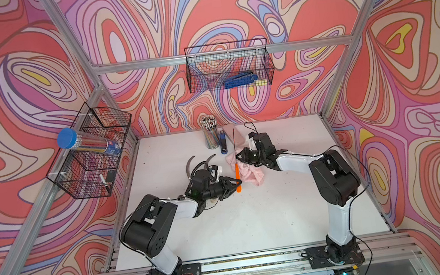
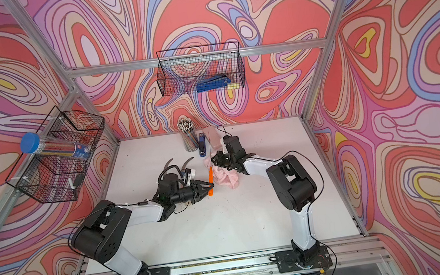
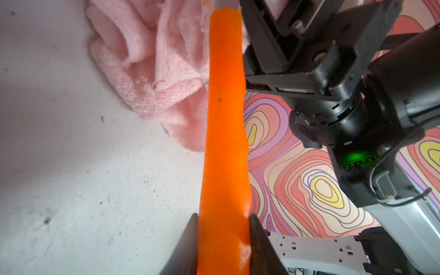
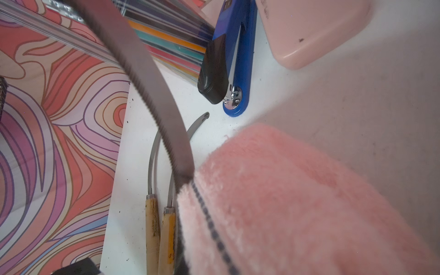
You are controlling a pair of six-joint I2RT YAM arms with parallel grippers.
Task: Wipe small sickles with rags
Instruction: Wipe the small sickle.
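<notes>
White table (image 1: 251,220), centre: orange-handled sickle (image 1: 237,173), long axis running away from me toward the back wall, handle pinched in my left hand (image 1: 236,183), blade threading the pink rag (image 1: 255,176) that my right hand (image 1: 239,156) clamps just beyond.

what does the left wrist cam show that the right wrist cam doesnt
Only the left wrist view: the orange handle of a sickle, clamped in the left claw, and the right arm close by. Only the right wrist view: a toothed grey blade running into the pink rag, two wooden-handled sickles lying side by side, a blue stapler and a pink case. Both: the pink rag and the white table.
</notes>
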